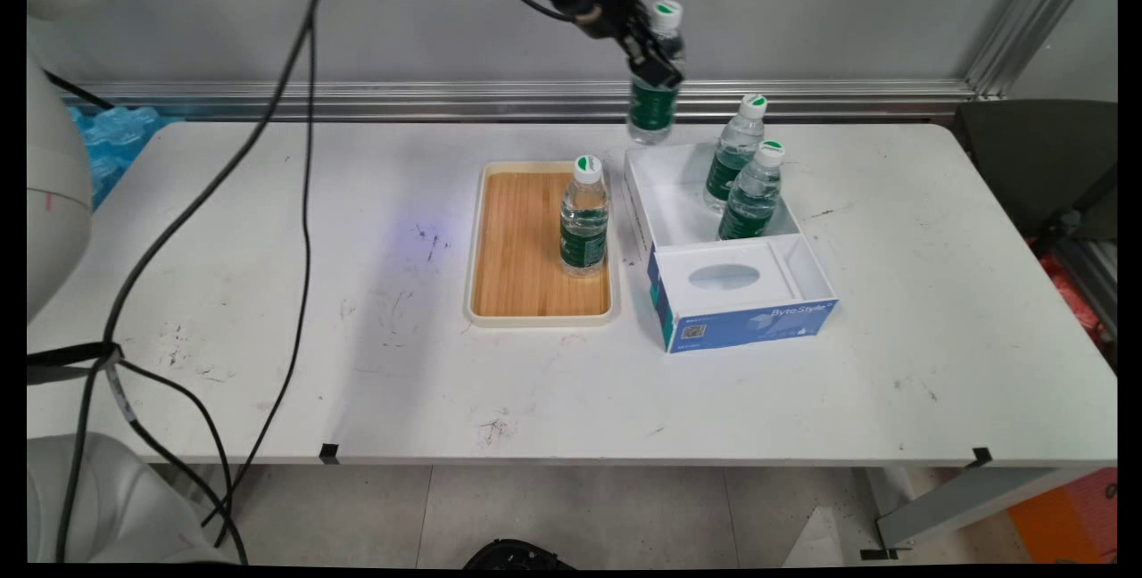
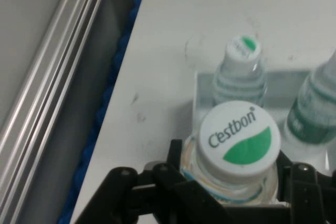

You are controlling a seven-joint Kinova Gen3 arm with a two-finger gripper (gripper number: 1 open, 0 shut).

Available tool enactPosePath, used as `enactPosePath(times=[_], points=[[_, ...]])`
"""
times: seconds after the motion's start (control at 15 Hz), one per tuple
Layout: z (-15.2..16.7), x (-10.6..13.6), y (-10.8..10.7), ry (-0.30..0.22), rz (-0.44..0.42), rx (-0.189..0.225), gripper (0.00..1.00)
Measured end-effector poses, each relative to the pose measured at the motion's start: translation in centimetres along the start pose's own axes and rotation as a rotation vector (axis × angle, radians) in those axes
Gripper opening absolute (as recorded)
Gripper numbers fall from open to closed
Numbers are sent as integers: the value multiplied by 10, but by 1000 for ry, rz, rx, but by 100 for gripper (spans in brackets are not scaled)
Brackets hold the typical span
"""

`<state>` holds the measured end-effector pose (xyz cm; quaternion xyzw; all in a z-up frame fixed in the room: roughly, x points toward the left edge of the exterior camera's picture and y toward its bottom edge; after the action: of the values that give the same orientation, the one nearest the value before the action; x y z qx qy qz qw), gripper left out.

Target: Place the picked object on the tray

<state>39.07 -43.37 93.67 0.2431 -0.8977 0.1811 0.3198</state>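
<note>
My gripper [image 1: 656,70] is shut on the neck of a clear water bottle [image 1: 651,110] with a green label and a white cap, holding it upright in the air over the back left corner of the open white and blue box [image 1: 749,324]. In the hand view the held bottle's cap [image 2: 239,140] sits between my fingers [image 2: 176,158]. Two more bottles [image 1: 735,163] [image 1: 752,193] stand in the box's far right part; they show above and to the right of the cap in the hand view [image 2: 241,66] [image 2: 315,103]. Another bottle [image 1: 584,219] stands upright on the wooden tray [image 1: 517,293].
The tray lies just left of the box, mid-table. Black cables [image 1: 303,159] hang over the table's left side. An aluminium rail [image 1: 357,96] runs along the wall behind the table. A dark chair [image 1: 1035,159] stands past the table's right end.
</note>
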Motion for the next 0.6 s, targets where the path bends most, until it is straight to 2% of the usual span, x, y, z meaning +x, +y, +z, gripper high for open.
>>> enactPosePath(times=[0.33,0.6], points=[[-37,-30,-1,-69,-5,21,0],[-61,-66,3,-123,-8,27,0]])
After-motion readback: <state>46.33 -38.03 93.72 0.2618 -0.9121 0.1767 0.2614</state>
